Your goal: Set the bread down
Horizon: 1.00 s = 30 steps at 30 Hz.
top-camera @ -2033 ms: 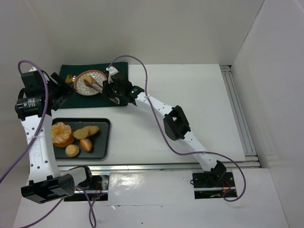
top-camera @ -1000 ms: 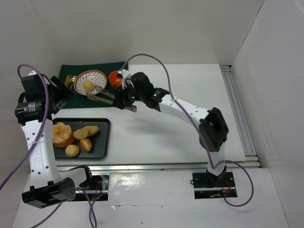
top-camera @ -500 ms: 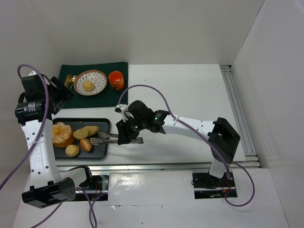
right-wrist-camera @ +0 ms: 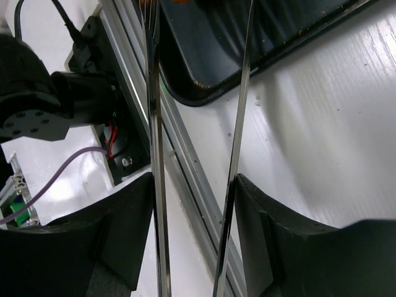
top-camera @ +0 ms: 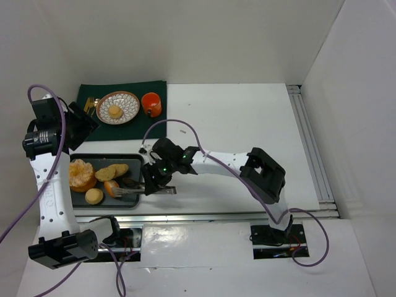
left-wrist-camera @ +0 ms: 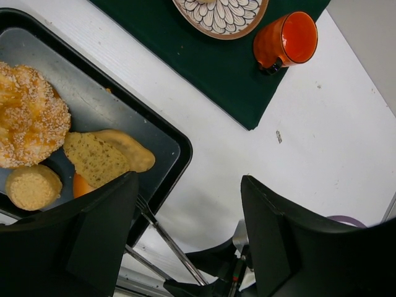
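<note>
A round tan bun (top-camera: 115, 111) lies on the patterned plate (top-camera: 125, 99). The black tray (top-camera: 135, 162) holds a big sesame bun (top-camera: 80, 174), a sliced loaf piece (top-camera: 111, 171), a round tan bun (top-camera: 94, 195) and a reddish-brown oval roll (top-camera: 111, 187). My right gripper (top-camera: 158, 179) is shut on metal tongs (top-camera: 131, 188). The tong arms (right-wrist-camera: 153, 124) are spread, with their tips at the reddish roll. My left gripper (top-camera: 83, 120) is open and empty, high over the tray's far edge. The left wrist view shows the tongs (left-wrist-camera: 167, 238) below it.
An orange cup (top-camera: 151, 104) stands on the dark green mat (top-camera: 148, 127) beside the plate. It also shows in the left wrist view (left-wrist-camera: 286, 40). An aluminium rail (top-camera: 235, 216) runs along the table's near edge, just in front of the tray. White walls stand at the left, back and right.
My right arm has carried the tongs from the plate down to the tray, leaving a round bun on the plate. The tong tips now reach the reddish roll. The left arm has barely moved.
</note>
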Each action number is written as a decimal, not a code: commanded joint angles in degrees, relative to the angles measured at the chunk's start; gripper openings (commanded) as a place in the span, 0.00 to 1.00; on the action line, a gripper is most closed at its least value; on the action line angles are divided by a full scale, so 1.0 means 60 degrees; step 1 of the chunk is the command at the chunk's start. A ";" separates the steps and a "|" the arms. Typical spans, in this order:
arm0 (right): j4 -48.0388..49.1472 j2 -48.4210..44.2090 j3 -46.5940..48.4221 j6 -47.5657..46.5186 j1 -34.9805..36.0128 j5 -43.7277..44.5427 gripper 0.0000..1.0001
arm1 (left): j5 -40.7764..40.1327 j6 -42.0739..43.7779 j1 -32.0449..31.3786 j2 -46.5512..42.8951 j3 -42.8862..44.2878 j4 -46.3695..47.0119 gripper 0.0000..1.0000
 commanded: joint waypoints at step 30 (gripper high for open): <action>-0.1483 -0.3041 -0.0188 -0.0792 -0.1207 0.1670 0.23 | 0.0505 0.0240 0.0054 0.0611 0.0749 0.0187 0.78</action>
